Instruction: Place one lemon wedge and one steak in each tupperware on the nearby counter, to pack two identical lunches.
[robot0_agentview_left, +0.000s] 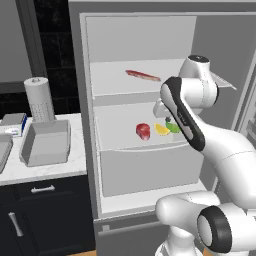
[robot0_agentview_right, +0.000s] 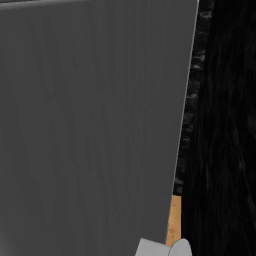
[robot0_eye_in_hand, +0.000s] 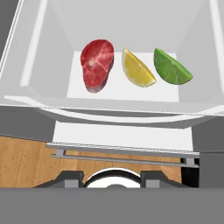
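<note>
On the middle shelf of the open fridge (robot0_agentview_left: 90, 75) lie a red steak (robot0_agentview_left: 143, 131) (robot0_eye_in_hand: 97, 64), a yellow lemon wedge (robot0_agentview_left: 161, 129) (robot0_eye_in_hand: 137, 69) and a green lime wedge (robot0_agentview_left: 173, 127) (robot0_eye_in_hand: 171, 68), side by side. A long flat red piece of meat (robot0_agentview_left: 142, 75) rests on the shelf above. My gripper (robot0_eye_in_hand: 111, 178) hovers above and in front of the middle shelf, open, its tips apart with nothing between them. One grey tupperware (robot0_agentview_left: 46, 142) stands on the marble counter (robot0_agentview_left: 45, 170) at the left. The edge of a second tupperware (robot0_agentview_left: 3, 150) shows at the frame's left border.
A paper-towel roll (robot0_agentview_left: 39, 99) stands behind the tupperware, with a small box (robot0_agentview_left: 12, 123) beside it. The grey fridge door (robot0_agentview_right: 90, 125) stands close on the right side. Wooden floor (robot0_eye_in_hand: 26, 162) lies below the fridge front.
</note>
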